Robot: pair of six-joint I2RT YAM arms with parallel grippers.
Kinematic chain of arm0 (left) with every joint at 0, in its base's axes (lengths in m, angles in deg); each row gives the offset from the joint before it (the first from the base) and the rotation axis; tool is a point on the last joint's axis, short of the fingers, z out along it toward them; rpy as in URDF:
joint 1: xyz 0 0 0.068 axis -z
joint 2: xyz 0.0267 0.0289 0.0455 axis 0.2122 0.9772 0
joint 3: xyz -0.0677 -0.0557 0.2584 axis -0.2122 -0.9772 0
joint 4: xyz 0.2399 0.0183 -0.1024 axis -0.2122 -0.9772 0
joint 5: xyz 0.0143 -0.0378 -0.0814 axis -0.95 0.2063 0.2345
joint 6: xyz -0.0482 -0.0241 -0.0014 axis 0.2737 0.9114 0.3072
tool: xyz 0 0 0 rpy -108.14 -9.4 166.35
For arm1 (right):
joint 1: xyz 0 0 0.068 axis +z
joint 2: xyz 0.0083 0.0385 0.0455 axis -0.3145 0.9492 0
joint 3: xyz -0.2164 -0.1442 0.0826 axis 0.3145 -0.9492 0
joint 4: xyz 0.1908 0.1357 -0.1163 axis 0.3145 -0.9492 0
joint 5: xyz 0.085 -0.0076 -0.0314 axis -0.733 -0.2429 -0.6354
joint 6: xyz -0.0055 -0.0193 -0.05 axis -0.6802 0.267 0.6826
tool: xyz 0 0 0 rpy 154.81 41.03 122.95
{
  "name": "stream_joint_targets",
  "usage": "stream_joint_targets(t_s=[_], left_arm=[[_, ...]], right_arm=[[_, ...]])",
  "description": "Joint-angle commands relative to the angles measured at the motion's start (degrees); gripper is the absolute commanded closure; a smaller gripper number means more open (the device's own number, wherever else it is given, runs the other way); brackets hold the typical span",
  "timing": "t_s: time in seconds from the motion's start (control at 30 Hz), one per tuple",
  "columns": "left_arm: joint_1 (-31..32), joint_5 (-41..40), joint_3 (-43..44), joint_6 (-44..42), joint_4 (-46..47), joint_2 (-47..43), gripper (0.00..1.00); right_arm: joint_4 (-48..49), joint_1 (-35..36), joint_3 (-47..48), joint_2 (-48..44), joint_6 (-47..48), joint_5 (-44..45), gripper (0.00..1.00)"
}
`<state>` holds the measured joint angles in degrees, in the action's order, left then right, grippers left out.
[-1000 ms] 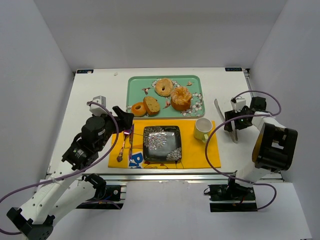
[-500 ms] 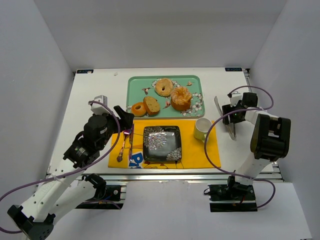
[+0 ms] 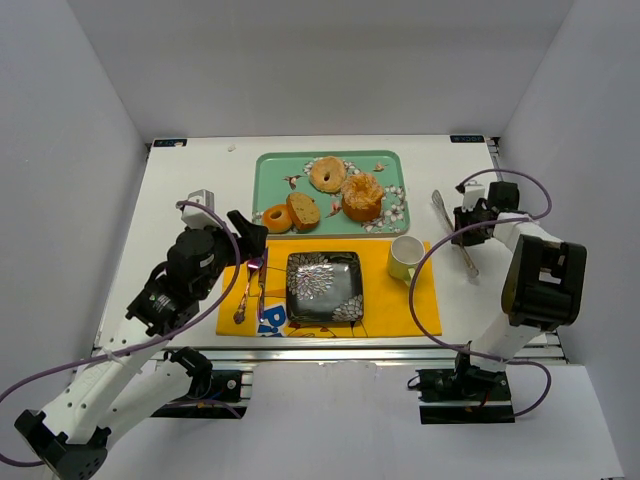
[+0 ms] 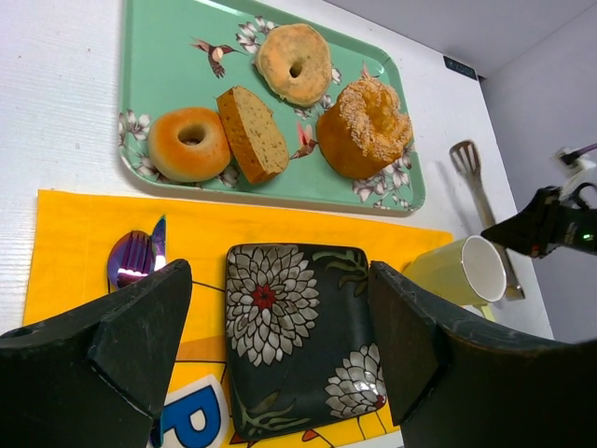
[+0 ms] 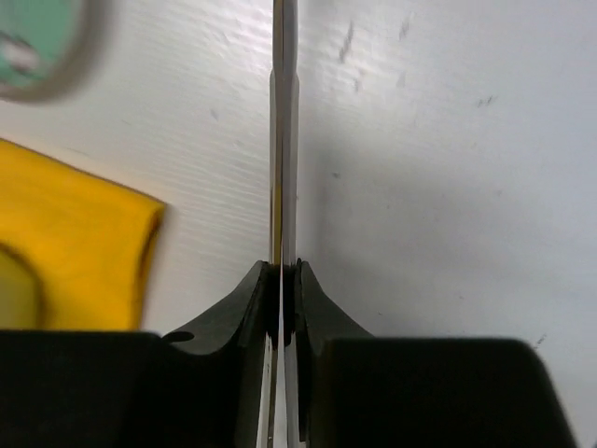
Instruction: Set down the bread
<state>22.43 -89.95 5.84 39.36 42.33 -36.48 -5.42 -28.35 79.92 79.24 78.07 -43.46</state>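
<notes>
The white table (image 3: 200, 165) carries a green tray (image 4: 159, 56) just ahead of the left gripper (image 3: 246, 228). A yellow placemat (image 4: 75, 233) lies below that gripper's fingers, its far edge just beside the tray. A small grey-white camera (image 3: 198, 199) sits on that gripper's wrist. The right gripper (image 5: 282, 280) pinches metal tongs (image 4: 471, 173) low over bare tabletop; contact with the surface is unclear.

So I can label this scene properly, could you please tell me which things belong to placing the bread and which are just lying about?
Job in hand: bread; green tray holding it; metal tongs, clamped in the jaws of the right gripper; black floral plate, probably the target.

Lying about: orange donut; bagel; sugared ring bun; mug; purple cutlery; yellow placemat.
</notes>
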Motion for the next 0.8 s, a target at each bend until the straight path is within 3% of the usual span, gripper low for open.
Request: stream_joint_targets(t_s=[0.0, 0.13, 0.23, 0.33, 0.77], left_arm=[[0.22, -0.53, 2.34, -0.18, 0.15, -1.13, 0.14], [0.22, -0.7, 2.43, -0.09, 0.06, -2.36, 0.14], [0.22, -0.96, 2.43, 0.0, -0.46, -3.06, 0.14], [0.22, -1.31, 2.52, 0.35, -1.08, -4.73, 0.14], [0.22, -2.37, 1.73, 3.07, -4.24, -10.71, 0.15]], right_arm=[[-3.7, 1.14, 7.57, -7.38, -0.88, -7.59, 0.92], [-7.75, 6.58, 14.34, -10.71, -2.02, -10.68, 0.8], [-8.11, 12.55, 17.6, -11.86, -4.48, -11.3, 0.65], [-8.63, 18.79, 20.85, -11.6, -6.42, -11.74, 0.58], [-11.98, 34.1, 28.59, -5.89, -4.75, -11.83, 0.56]])
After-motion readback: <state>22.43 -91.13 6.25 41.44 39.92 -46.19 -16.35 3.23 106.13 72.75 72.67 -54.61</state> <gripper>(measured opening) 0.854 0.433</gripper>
